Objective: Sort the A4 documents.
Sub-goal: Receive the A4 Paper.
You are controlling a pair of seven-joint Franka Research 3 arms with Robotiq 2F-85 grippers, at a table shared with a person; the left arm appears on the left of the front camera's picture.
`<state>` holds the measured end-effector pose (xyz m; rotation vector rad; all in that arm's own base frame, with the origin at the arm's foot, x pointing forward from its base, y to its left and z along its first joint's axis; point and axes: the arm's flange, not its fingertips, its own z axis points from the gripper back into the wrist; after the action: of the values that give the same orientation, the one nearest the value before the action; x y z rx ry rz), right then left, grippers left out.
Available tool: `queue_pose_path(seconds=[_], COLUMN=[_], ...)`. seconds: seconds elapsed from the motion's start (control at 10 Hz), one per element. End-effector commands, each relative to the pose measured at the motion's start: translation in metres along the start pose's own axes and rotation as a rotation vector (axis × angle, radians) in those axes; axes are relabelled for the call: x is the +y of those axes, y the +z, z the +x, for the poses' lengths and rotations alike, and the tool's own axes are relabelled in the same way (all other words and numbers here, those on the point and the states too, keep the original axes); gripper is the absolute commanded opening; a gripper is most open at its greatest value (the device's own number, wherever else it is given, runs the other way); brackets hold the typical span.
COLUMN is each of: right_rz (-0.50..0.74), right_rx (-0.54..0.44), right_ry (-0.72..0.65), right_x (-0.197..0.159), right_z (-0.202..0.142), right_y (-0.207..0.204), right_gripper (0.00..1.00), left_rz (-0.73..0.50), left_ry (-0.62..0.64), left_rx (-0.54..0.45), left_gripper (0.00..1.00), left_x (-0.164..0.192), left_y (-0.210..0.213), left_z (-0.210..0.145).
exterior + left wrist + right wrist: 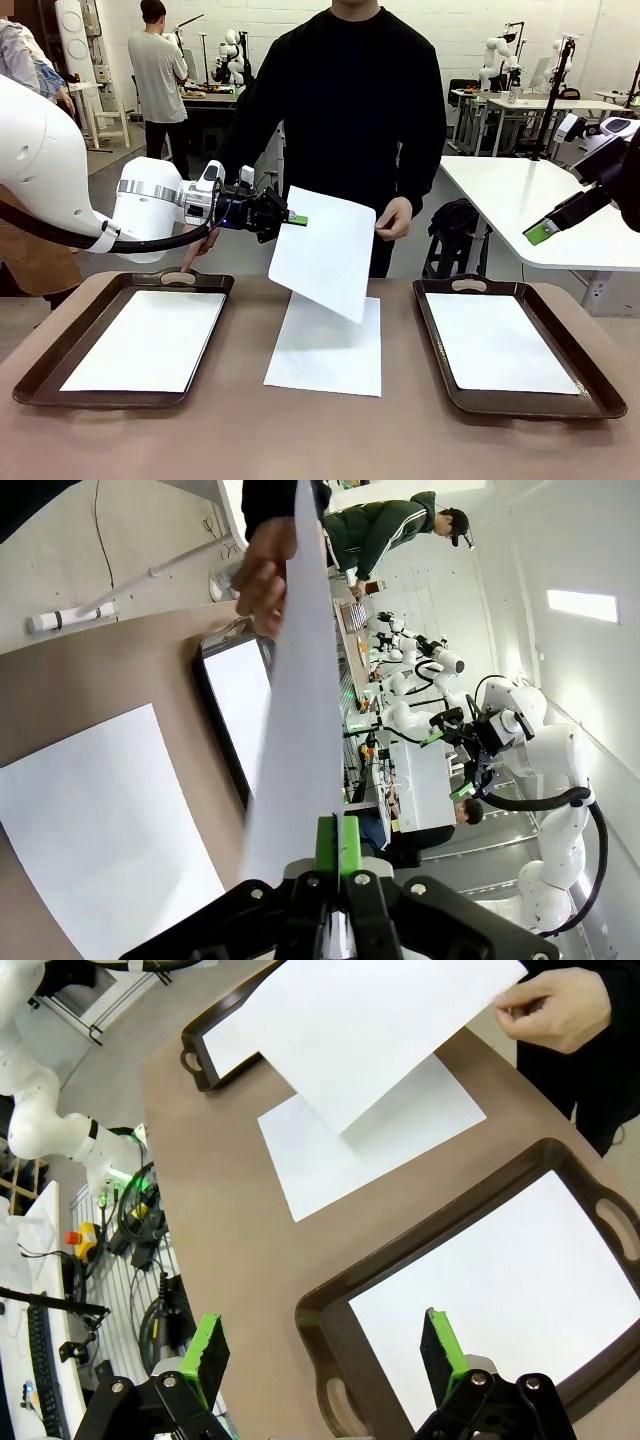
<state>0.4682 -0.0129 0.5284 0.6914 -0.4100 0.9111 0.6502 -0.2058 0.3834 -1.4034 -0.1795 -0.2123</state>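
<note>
In the front view, my left gripper [292,218], centre-left, was clenched on the left edge of a sheet [325,252]. The person's hand [396,218] pinched its right edge. Its long axis slanted down toward a second sheet [325,355] lying on the table, and the left tray [40,378] lay lower left of the gripper.

In the left wrist view, the sheet [295,710] ran edge-on up the frame from my shut pads [327,842].

In the right wrist view, my right gripper [325,1345] hung released above the right tray [322,1312], with the sheet [370,1030] at upper centre.

White A4 documents [325,250], dark brown trays [530,404]
</note>
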Motion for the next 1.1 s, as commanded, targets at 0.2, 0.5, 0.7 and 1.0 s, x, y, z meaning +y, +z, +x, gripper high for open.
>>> queue_pose_path(seconds=[0.2, 0.5, 0.7, 1.0], right_rz=[-0.004, -0.004, -0.004, -0.004], right_rx=[-0.001, -0.001, -0.001, -0.001], right_ry=[0.000, 0.000, 0.000, 0.000], right_x=[-0.0007, -0.0007, -0.0007, -0.0007], right_z=[0.0003, 0.0003, 0.0003, 0.0003], right_y=[-0.0003, -0.0003, -0.0003, -0.0003], right_gripper=[1.00, 1.00, 1.00, 1.00], left_rz=[-0.001, -0.001, -0.001, -0.001], left_ry=[0.000, 0.000, 0.000, 0.000], left_rx=[-0.001, -0.001, -0.001, -0.001], left_gripper=[0.00, 0.00, 0.00, 0.00], left_x=[0.0000, 0.0000, 0.0000, 0.0000], left_y=[-0.0004, -0.0004, -0.0004, -0.0004], left_z=[0.0001, 0.0001, 0.0001, 0.0001])
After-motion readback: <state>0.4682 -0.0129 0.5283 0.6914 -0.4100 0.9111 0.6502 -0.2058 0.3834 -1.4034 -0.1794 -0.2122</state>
